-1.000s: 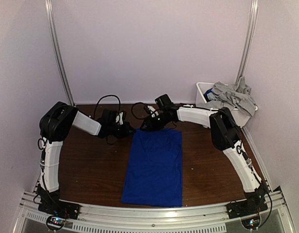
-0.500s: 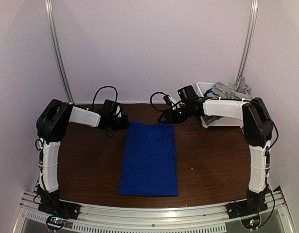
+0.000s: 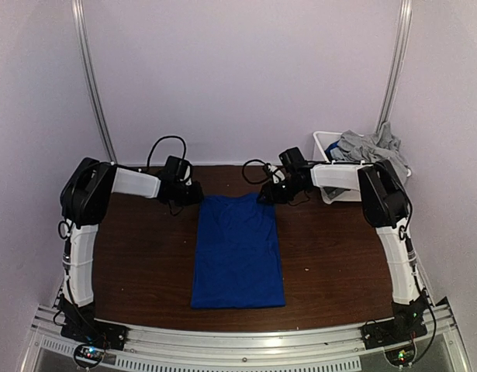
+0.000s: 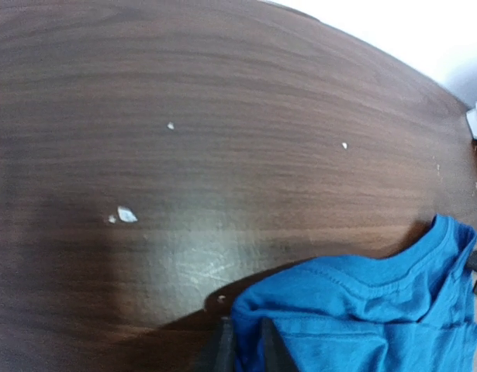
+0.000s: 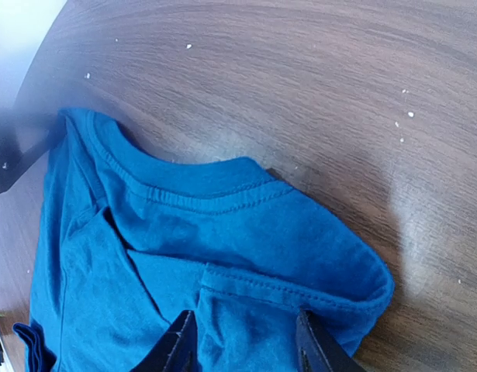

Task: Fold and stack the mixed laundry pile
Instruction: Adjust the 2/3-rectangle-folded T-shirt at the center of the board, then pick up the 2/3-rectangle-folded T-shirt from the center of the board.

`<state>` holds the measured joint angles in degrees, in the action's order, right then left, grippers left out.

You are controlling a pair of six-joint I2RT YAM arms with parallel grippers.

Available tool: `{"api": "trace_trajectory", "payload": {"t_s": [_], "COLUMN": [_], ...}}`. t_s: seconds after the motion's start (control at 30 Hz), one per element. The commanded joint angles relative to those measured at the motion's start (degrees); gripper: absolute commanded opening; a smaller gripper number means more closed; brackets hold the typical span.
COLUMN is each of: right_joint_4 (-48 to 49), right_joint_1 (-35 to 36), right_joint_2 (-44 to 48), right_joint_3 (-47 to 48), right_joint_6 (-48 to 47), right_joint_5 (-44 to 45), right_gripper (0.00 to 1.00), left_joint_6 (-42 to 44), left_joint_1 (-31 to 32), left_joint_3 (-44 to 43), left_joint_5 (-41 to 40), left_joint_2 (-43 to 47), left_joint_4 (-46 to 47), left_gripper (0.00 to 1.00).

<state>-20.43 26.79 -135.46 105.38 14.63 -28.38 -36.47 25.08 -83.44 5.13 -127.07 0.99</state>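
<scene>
Left of the white bin [image 3: 325, 144], 1 blue shirt [image 3: 238, 252] is lying lengthwise-folded on the bench [image 3: 145, 256]; grey garments [image 3: 370, 151] are waiting inside. Left jaws are sitting nearly together at the collar-end corner farther from the bin, grip unclear. Right jaws are straddling the nearer shoulder, spread. Next, probably halving it, open bench flanking both long edges.

High rear view looking down, wrist views close, sharing blue garment [image 3: 238, 248]
</scene>
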Motion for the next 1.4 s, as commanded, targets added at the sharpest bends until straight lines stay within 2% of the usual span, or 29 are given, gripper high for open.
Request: {"api": "trace_trajectory", "payload": {"t_s": [0.0, 0.13, 0.2, 0.43, 0.57, 0.73, 0.83, 1.0, 1.2, 1.37], "right_joint_4": [-3.01, 0.99, 2.02, 5.50, 6.13, 9.03, 12.58, 19.92, 25.28, 28.85], "right_joint_1": [-0.39, -0.21, 0.04, 4.06, 8.23, 13.10, 15.63, 20.64, 25.00, 25.77], "right_joint_2": [5.76, 19.71, 25.90, 44.10, 52.26, 60.06, 61.73, 62.56, 59.10, 56.66], "right_joint_3": [0.28, -11.05, -17.25, -42.21, -54.62, -68.51, -73.75, -80.76, -82.99, -83.55], "right_joint_6": [-1.43, 0.80, 2.29, 6.99, 10.61, 17.38, 21.62, 28.91, 32.06, 33.24], "right_joint_5": [-0.70, -5.45, -6.91, -8.86, -7.69, -7.15, -7.47, -7.38, -5.31, -4.67], "right_gripper": [0.47, 0.53, 0.53, 0.52, 0.52, 0.51, 0.49, 0.47, 0.43, 0.41], "left_joint_6": [4.82, 7.36, 7.95, 4.49, 0.01, -9.81, -14.10, -21.05, -26.31, -29.05], "left_joint_1": [-1.74, -1.77, -1.71, 1.95, 10.17, 22.81, 26.44, 32.50, 38.82, 40.83], "left_joint_3": [-3.05, 4.65, 9.68, 34.09, 48.17, 59.04, 61.97, 68.53, 71.73, 73.55], "left_joint_5": [-0.19, -1.45, -0.77, 4.81, 6.61, 3.42, 1.77, 0.39, -0.94, -1.41], "left_joint_2": [3.53, 15.74, 21.91, 44.92, 57.84, 70.01, 73.94, 77.65, 72.62, 68.03], "left_joint_4": [-3.58, -4.79, -5.61, -5.41, -5.67, -8.92, -11.03, -8.89, -1.54, 7.08], "left_gripper": [0.27, 0.56, 0.61, 0.53, 0.49, 0.46, 0.46, 0.42, 0.39, 0.39]}}
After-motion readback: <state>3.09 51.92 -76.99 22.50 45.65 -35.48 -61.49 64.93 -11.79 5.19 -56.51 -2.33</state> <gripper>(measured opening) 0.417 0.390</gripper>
